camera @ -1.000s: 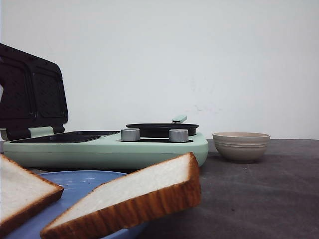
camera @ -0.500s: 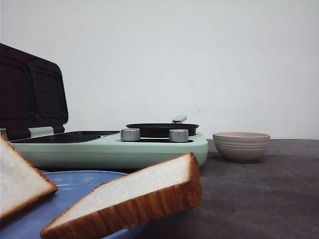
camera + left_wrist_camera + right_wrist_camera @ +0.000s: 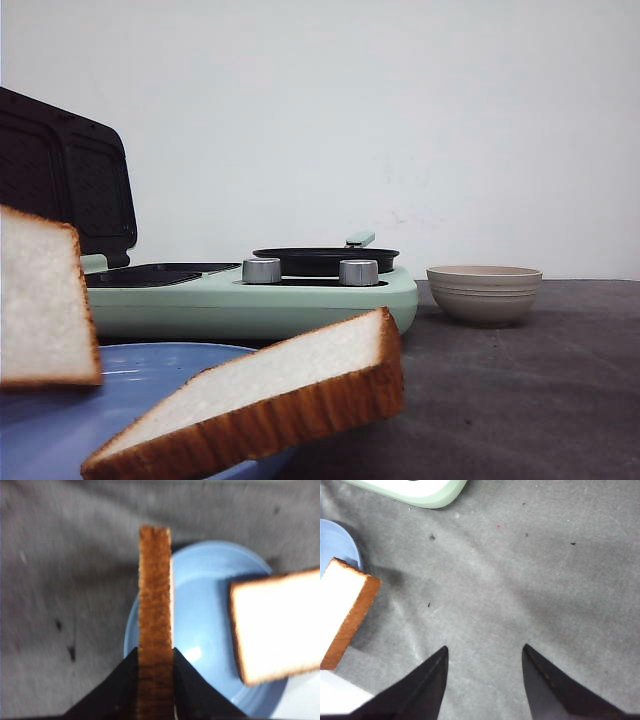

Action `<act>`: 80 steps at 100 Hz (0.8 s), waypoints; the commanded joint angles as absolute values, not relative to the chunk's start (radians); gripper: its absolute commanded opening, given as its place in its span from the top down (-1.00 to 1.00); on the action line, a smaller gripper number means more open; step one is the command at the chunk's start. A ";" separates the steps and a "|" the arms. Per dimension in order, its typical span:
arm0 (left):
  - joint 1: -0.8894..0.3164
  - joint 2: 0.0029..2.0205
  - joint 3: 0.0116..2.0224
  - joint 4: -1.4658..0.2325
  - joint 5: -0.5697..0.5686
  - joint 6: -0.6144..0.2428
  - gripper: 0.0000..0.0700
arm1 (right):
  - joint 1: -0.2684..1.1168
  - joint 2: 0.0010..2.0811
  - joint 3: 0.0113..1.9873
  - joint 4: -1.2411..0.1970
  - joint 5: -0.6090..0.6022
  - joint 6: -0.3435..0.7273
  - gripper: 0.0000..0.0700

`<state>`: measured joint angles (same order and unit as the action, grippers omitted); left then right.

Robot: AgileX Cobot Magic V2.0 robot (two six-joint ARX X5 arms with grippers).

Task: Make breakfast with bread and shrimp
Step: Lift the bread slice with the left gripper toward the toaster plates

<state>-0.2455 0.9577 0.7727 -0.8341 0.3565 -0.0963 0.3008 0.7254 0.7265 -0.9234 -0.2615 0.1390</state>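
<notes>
Your left gripper (image 3: 155, 667) pinches one bread slice (image 3: 155, 610) edge-on above the plate (image 3: 200, 630); it's soft, so squeeze lightly at the crust; right gripper (image 3: 485, 680) is spread.

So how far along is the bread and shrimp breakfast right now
Early. The mint-green sandwich maker already stands open, plates bare. In hand: the left gripper clamps one white bread slice above the blue plate. Left: the second slice on that plate, and the shrimp, unseen. The right gripper is open, empty.
</notes>
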 commanded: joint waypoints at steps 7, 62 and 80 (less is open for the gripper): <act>-0.249 0.924 0.785 -0.767 0.329 -0.123 0.99 | 0.305 0.731 0.741 -0.914 -0.262 0.150 0.19; -0.249 0.882 0.785 -0.438 0.252 -0.107 0.99 | 0.305 0.730 0.741 -0.914 -0.262 0.149 0.19; -0.249 0.885 0.785 -0.314 0.191 -0.065 0.99 | 0.305 0.730 0.741 -0.913 -0.262 0.149 0.19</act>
<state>-0.2455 0.8764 0.7727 -0.3550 0.2070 -0.0978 0.3008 0.7254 0.7265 -0.9234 -0.2611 0.1390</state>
